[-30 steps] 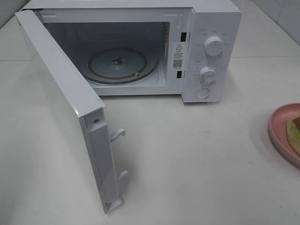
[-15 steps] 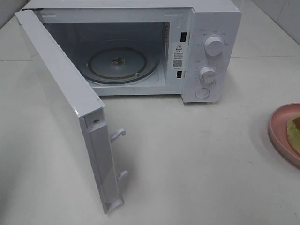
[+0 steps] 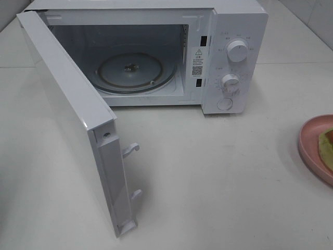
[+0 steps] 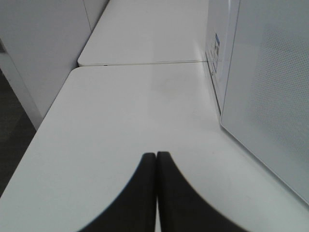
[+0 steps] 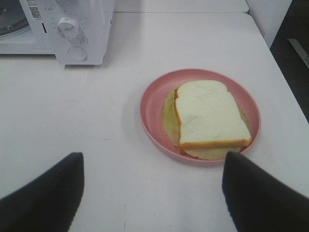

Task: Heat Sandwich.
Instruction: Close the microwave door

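The sandwich [image 5: 208,116], white bread over pale green lettuce, lies on a round pink plate [image 5: 150,108]; only its edge [image 3: 327,143] shows at the right border of the high view. The white microwave [image 3: 234,31] stands at the back with its door [image 3: 67,109] swung wide open and the glass turntable [image 3: 136,70] bare. My right gripper [image 5: 152,193] is open, its dark fingers [image 5: 43,191] wide apart, short of the plate. My left gripper [image 4: 156,159] is shut on nothing, over bare table beside the microwave door [image 4: 270,96]. Neither arm shows in the high view.
The microwave's two knobs [image 3: 238,51] and a round button [image 3: 225,103] face the front. The open door's latch hooks [image 3: 131,150] jut out over the white table [image 3: 218,177]. A table edge and dark floor [image 4: 14,130] lie beside the left gripper.
None visible in the high view; the microwave, door and plate stay where they were.
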### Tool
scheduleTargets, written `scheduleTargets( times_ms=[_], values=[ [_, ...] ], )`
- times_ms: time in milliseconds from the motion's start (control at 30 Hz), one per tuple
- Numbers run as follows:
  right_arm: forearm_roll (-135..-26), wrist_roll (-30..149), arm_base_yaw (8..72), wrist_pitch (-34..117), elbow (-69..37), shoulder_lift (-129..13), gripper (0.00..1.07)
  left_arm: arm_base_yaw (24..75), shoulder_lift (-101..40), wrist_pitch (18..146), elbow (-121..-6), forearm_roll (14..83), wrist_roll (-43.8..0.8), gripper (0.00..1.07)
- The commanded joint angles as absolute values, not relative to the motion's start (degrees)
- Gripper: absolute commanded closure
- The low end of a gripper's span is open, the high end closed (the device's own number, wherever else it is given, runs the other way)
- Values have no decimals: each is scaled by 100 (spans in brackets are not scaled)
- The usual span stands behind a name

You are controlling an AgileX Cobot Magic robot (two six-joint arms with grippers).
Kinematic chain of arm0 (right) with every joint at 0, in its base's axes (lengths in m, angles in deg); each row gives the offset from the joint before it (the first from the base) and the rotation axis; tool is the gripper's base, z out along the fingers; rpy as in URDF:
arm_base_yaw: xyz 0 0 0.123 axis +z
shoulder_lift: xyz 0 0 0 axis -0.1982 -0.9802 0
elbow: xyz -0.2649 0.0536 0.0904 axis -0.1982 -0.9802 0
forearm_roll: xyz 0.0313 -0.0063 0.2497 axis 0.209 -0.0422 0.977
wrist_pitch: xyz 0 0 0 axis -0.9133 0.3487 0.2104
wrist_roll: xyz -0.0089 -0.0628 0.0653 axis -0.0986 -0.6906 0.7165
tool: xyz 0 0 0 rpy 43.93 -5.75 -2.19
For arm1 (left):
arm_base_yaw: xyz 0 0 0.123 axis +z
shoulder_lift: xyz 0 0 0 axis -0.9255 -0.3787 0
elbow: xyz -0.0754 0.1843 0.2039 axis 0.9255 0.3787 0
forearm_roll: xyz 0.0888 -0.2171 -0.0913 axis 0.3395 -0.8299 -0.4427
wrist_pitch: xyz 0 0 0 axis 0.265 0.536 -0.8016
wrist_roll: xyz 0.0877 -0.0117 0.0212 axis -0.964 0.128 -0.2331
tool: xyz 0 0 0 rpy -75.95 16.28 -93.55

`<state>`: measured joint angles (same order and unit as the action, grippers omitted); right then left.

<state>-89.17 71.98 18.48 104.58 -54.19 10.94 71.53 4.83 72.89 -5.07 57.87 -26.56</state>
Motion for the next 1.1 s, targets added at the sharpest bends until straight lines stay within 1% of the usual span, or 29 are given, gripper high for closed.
scheduleTargets(
  times_ms=[33,67,167,233,333,400,467,500,533,600,633,667,700,767,800,833,900,933,967,1000,1100],
  values=[
    [-8946,7158,1813,10441,-5436,1249,31,7153,134,6527,-461,5804,-2661,106],
    [-8946,7158,1813,10441,-5436,1249,31,7153,-164,6229,-461,5804,-2650,106],
    [-8946,7158,1813,10441,-5436,1249,31,7153,-439,5954,-461,5804,-2638,106],
    [-8946,7158,1813,10441,-5436,1249,31,7153,-886,5524,-461,5804,-2581,106],
    [-8946,7158,1813,10441,-5436,1249,31,7153,-1127,5220,-461,5804,-2461,106],
    [-8946,7158,1813,10441,-5436,1249,31,7153,-1453,4825,-461,5925,-2174,106],
    [-8946,7158,1813,10441,-5436,1249,31,7153,-1568,4716,-461,6016,-2088,106],
    [-8946,7158,1813,10441,-5436,1249,31,7153,-1671,4590,-461,6165,-1974,106],
    [-8946,7158,1813,10441,-5436,1249,31,7153,-1832,4361,-461,6486,-1699,106],
    [-8946,7158,1813,10441,-5436,1249,31,7153,-1998,4166,-467,6882,-1315,106],
    [-8946,7158,1813,10441,-5436,1249,31,7153,-1998,4166,-467,6882,-1315,106],
    [-8946,7158,1813,10441,-5436,1249,31,7153,-2089,4046,-472,7071,-1143,106],
    [-8946,7158,1813,10441,-5436,1249,31,7153,-2279,3851,-472,7392,-868,106],
    [-8946,7158,1813,10441,-5436,1249,31,7153,-2445,3668,-472,7707,-627,106],
    [-8946,7158,1813,10441,-5436,1249,31,7153,-2445,3668,-472,7707,-627,106],
    [-8946,7158,1813,10441,-5436,1249,31,7153,-2611,3444,-478,8033,-404,106],
    [-8946,7158,1813,10441,-5436,1249,31,7153,-2788,3244,-507,8383,-238,106],
    [-8946,7158,1813,10441,-5436,1249,31,7153,-2788,3244,-507,8383,-238,106],
    [-8946,7158,1813,10441,-5436,1249,31,7153,-2937,3095,-564,8658,-106,106],
    [-8946,7158,1813,10441,-5436,1249,31,7124,-3012,3055,-587,8761,-32,106],
    [-8946,7158,1813,10441,-5436,1249,31,6998,-3155,3032,-656,8841,-32,106]
  ],
)
